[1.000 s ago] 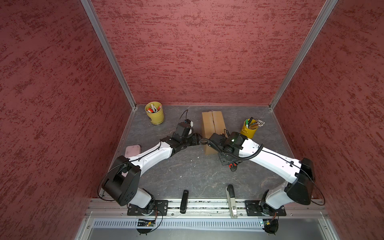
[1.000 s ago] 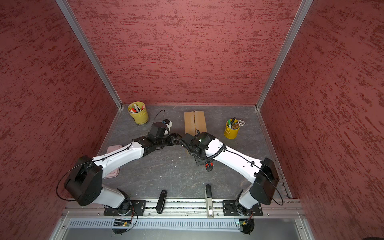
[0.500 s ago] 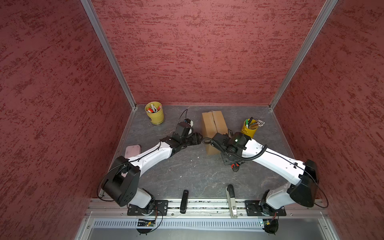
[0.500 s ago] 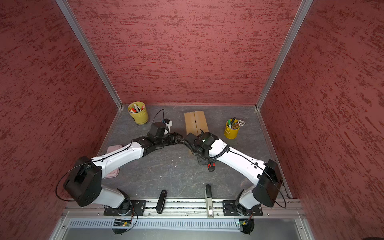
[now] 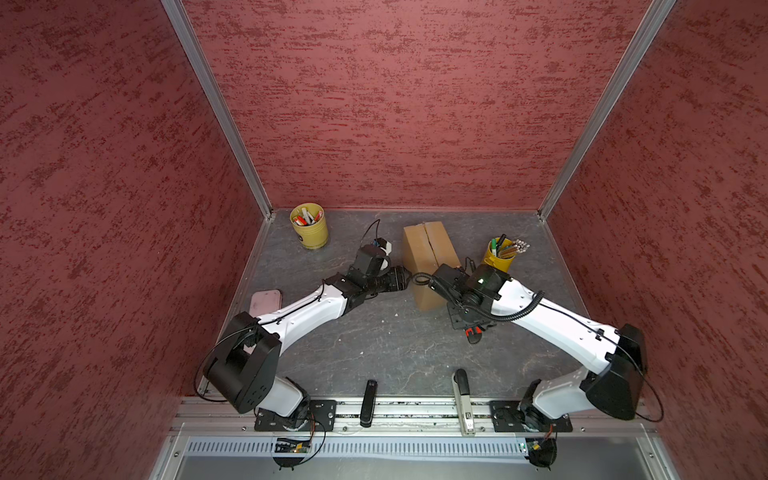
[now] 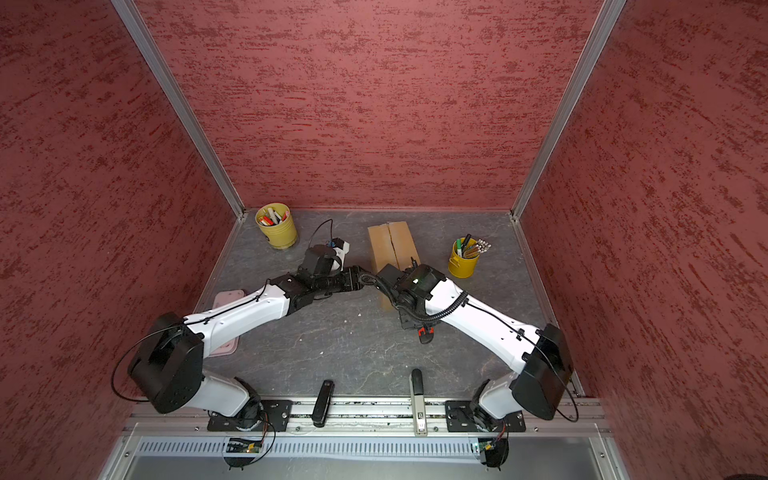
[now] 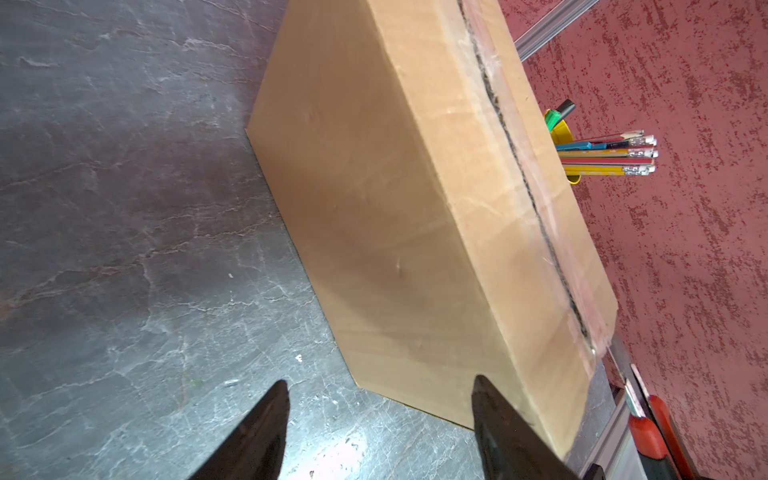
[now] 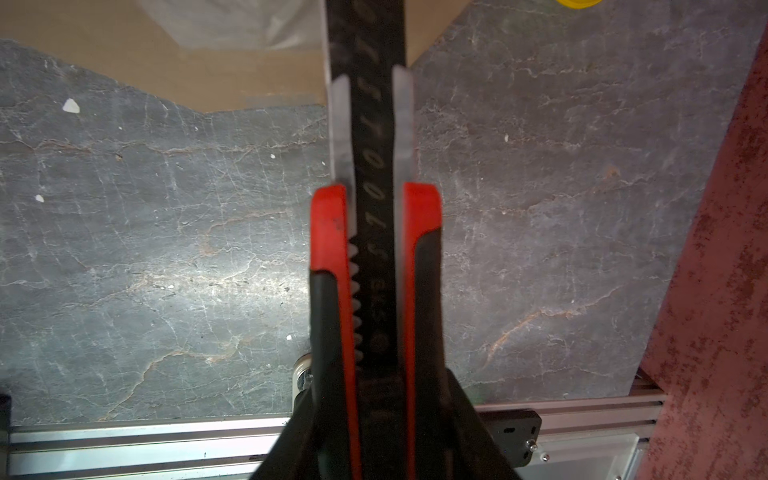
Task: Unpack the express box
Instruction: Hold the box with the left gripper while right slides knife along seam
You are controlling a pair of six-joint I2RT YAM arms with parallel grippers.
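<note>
On the box [image 7: 374,208] the seam [image 7: 532,199] looked slit, but flaps [image 7: 465,137] lay shut and nothing was out; right tool [image 8: 376,415] pinched the knife [image 8: 376,232], left tool [image 7: 380,384] stood spread alongside.

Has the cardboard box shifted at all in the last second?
Yes. The cardboard box's near end stands a little closer to the yellow pencil cup than before.

The express box [image 5: 417,249] lies between the left cup [image 5: 309,227] and right cup [image 5: 500,258].
</note>
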